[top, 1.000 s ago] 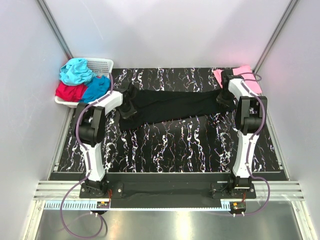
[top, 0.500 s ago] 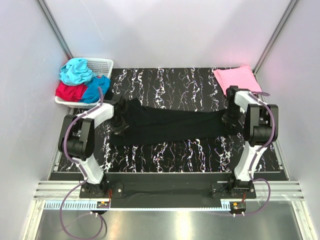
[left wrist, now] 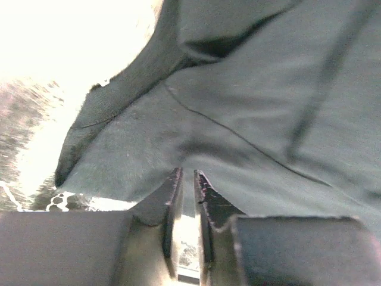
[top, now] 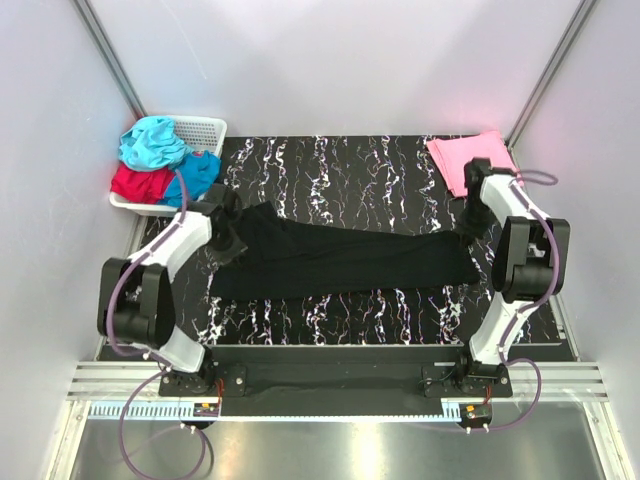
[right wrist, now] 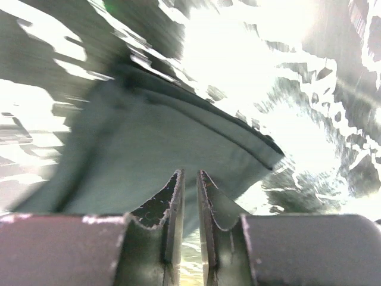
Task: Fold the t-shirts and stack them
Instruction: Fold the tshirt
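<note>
Two ends of the large black cloth t-shirt [top: 340, 262] sit just ahead of left gripper [left wrist: 187, 174] and right gripper [right wrist: 190, 173], jaws slit-wide, grip indeterminate; probably spread-flat step, next needs hem pinch for folding.

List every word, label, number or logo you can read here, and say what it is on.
No text can be read in any view.
black t-shirt: plain, no print showing.
pink t-shirt: plain.
heap of t-shirts in the basket: no print showing.
small box below the left arm's base: too small to tell if it carries lettering.
</note>
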Robot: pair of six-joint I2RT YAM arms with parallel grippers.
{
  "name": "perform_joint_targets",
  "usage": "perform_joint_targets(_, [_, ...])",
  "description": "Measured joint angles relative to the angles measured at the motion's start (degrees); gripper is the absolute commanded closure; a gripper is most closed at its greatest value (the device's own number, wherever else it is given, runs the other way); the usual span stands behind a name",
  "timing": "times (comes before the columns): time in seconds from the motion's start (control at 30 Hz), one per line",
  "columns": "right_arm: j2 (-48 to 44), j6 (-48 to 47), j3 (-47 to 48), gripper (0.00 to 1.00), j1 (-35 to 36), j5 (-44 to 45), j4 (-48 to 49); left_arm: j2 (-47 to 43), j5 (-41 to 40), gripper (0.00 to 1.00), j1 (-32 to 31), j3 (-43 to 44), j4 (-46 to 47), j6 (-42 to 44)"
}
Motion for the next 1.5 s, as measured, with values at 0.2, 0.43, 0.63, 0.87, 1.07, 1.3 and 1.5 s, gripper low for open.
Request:
perform_joint_targets(0.2, [-2.08, -0.13, 12.11, 0.76, 1.03, 1.11, -1.11, -5.62, -0.22, 0.71, -0.07, 7.15, 0.46, 2.8])
perform_joint_targets(0.43, [-1.29, -2.27, 16.31, 0.69, 6.23, -0.87, -0.94, -4.63, -0.13, 0.64, -0.72, 8.83, 0.94, 4.68])
perform_joint_targets(0.63, [-0.68, -8.41, 14.23, 0.45, 16.28, -6.08, 5.35, 3.58, 0.48, 0.45, -1.25, 8.96, 2.93, 6.97])
perform_joint_targets(0.87, [-1.62, -12.92, 13.77, 0.5, 23.8, -17.29, 13.31, 6.03, -0.15, 0.44, -1.03, 12.96, 5.42, 7.37])
perform_joint_targets(1.07, [2.01, -14.86, 17.11, 0.55, 27.39, -26.51, 16.72, 9.75, -0.37, 0.55, 0.31, 13.92, 6.97, 5.9])
perform_joint_targets(1.3, [8.26, -15.19, 20.37, 0.56, 32.52, -27.76, 18.34, 13.31, 4.13, 0.57, 1.22, 13.31, 7.98, 5.88])
perform_joint_targets(1.5, [10.97, -14.78, 23.5, 0.55, 31.98, -17.2, 15.02, 12.74, 7.76, 0.52, -1.18, 12.2, 7.54, 6.84])
